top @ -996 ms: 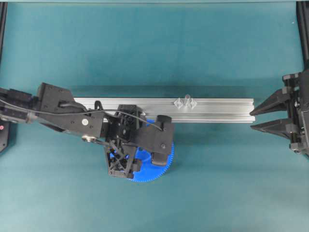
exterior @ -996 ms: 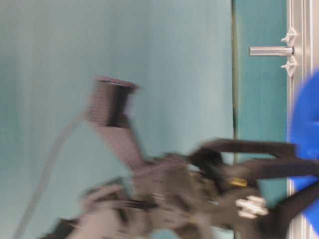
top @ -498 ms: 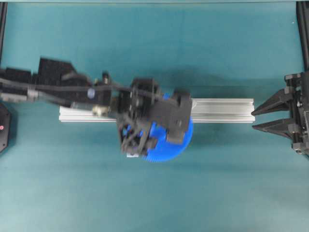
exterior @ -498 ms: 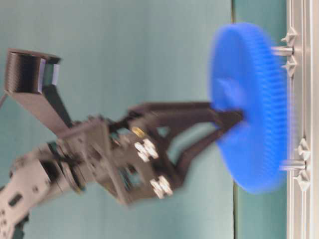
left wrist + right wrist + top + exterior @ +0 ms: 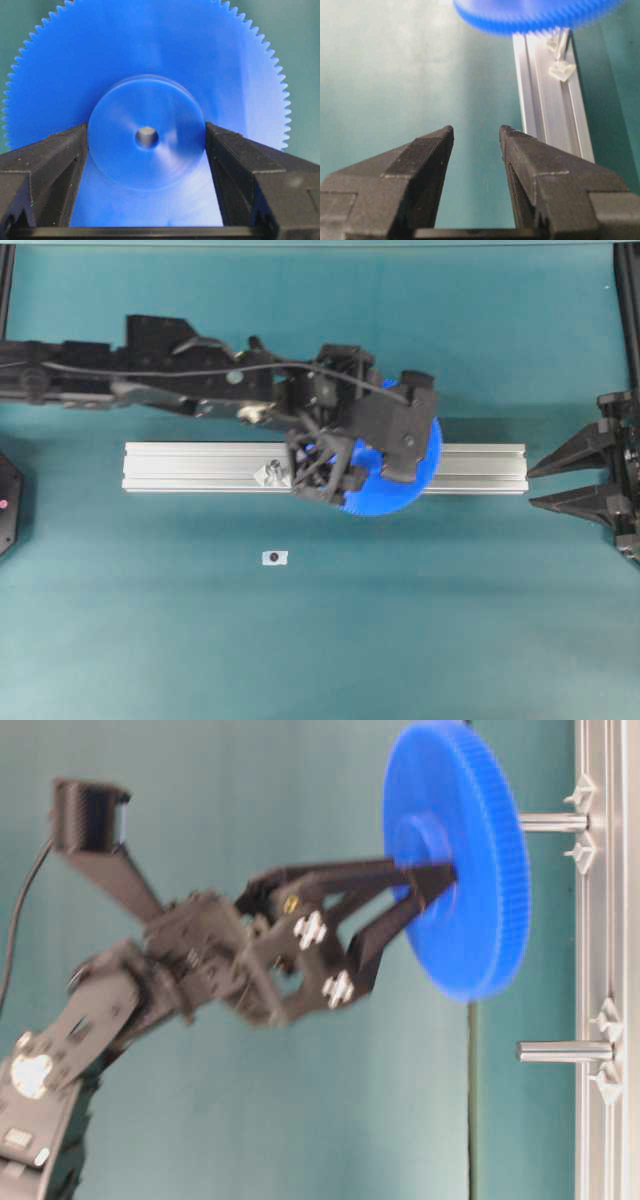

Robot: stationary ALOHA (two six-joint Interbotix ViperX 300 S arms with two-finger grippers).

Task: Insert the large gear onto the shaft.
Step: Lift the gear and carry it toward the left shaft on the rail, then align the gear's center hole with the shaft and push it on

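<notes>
Behind large gear [image 5: 455, 860], shaft [image 5: 553, 822] mostly hidden.

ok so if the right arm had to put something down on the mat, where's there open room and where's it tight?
Open: the mat in front of the aluminium rail, apart from a small tag, and the strip between the rail's end and the right gripper. Tight: over the rail's middle, where the left gripper holds the large gear.

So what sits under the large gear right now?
Under the large gear, held by the left gripper, a shaft stands on the aluminium rail, not yet lined up with its hub. The shaft's tip is covered by the disc.
</notes>
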